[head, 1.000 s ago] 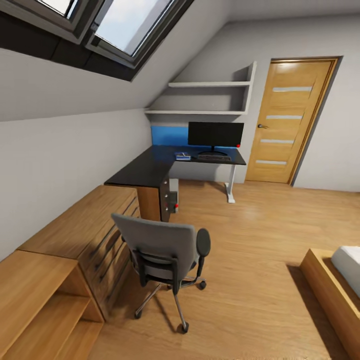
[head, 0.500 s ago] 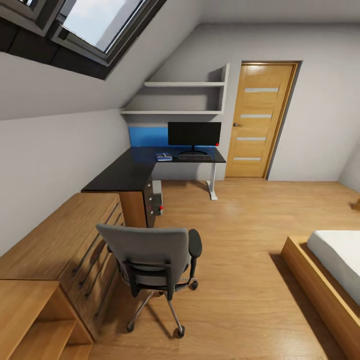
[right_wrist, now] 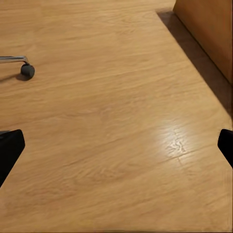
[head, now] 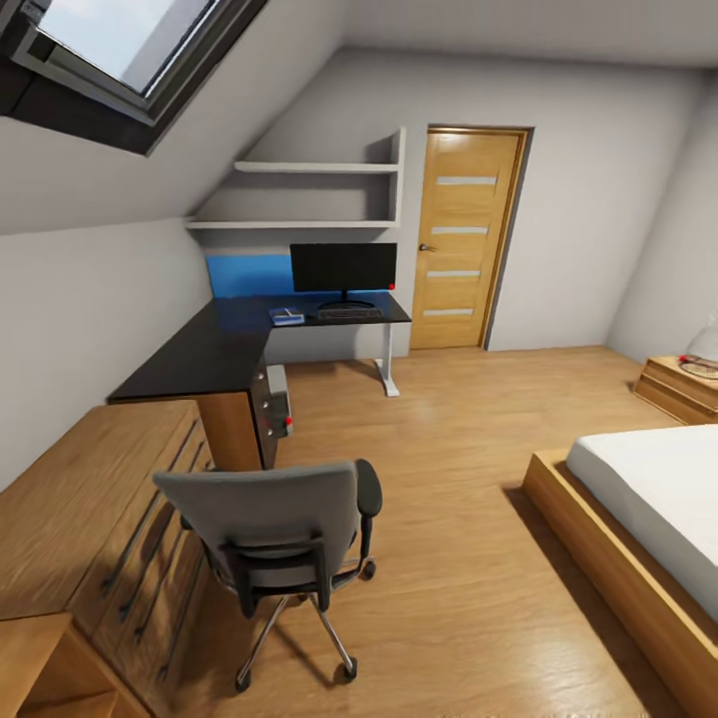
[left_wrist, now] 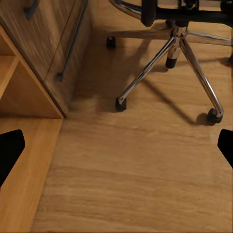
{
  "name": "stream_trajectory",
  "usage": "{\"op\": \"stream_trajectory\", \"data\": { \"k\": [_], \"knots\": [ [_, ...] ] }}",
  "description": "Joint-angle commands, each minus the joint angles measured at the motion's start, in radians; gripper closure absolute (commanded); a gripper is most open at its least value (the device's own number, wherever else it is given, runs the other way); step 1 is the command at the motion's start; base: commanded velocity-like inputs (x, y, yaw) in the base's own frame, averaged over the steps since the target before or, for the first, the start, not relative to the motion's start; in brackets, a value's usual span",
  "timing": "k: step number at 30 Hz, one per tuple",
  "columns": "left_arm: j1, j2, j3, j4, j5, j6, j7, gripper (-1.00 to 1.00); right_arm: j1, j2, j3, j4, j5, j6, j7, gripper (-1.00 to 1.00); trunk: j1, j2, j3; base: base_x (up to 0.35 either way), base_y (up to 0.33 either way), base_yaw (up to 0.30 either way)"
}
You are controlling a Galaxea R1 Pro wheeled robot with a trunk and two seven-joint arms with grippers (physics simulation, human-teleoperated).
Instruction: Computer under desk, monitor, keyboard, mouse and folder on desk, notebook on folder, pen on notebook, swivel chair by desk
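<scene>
The grey swivel chair [head: 269, 534] stands on the wood floor with its back toward me; its seat is hidden behind the backrest. Beyond it is the black L-shaped desk [head: 214, 349], carrying the monitor [head: 343, 269], the keyboard [head: 349, 313] in front of it and a small blue book-like thing [head: 287, 317] to the left. The computer [head: 277, 399] sits under the desk. My left gripper [left_wrist: 116, 150] is open over the floor near the chair's star base [left_wrist: 174, 46]. My right gripper [right_wrist: 116, 148] is open over bare floor, with one chair caster [right_wrist: 26, 70] nearby.
A long wooden dresser [head: 90, 509] runs along the left wall under the sloped ceiling. A bed [head: 648, 499] on a wooden frame stands at the right, with a nightstand [head: 683, 384] behind it. A wooden door [head: 464, 239] is in the far wall, and wall shelves [head: 309, 194] hang above the desk.
The camera has swung to the right, so the whole picture has slid left. More of the bed and the nightstand have come into view. The chair and desk things keep their places.
</scene>
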Motion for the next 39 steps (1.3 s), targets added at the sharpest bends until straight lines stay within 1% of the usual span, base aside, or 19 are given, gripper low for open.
{"op": "stream_trajectory", "data": {
  "k": [1,7,18,31,39],
  "knots": [
    [0.0,0.001,-0.008,-0.002,0.008,-0.001,0.005,-1.0,-0.001,0.0,0.009,0.001,-0.004,-0.002,-0.006,-1.0,0.0,-0.001,-0.001,0.008,0.286,-0.295],
    [0.0,0.001,-0.009,-0.002,0.008,-0.002,0.005,-1.0,-0.001,0.0,0.009,0.001,-0.005,-0.003,-0.006,-1.0,0.0,-0.001,-0.001,0.004,0.278,-0.2],
    [0.0,0.001,-0.009,-0.002,0.008,-0.003,0.005,-1.0,-0.001,0.002,0.009,0.001,-0.004,-0.002,-0.006,-1.0,0.0,-0.001,-0.001,-0.073,0.251,-0.037],
    [0.0,0.001,-0.008,-0.002,0.008,-0.003,0.006,-1.0,-0.001,0.002,0.01,0.001,-0.004,-0.003,-0.006,-1.0,0.0,-0.001,-0.001,-0.031,0.041,0.009],
    [0.0,0.001,-0.007,-0.002,0.008,-0.003,0.006,-1.0,-0.001,0.002,0.01,0.001,-0.004,-0.002,-0.006,-1.0,0.0,-0.001,-0.001,-0.002,0.003,0.191]
  ]
}}
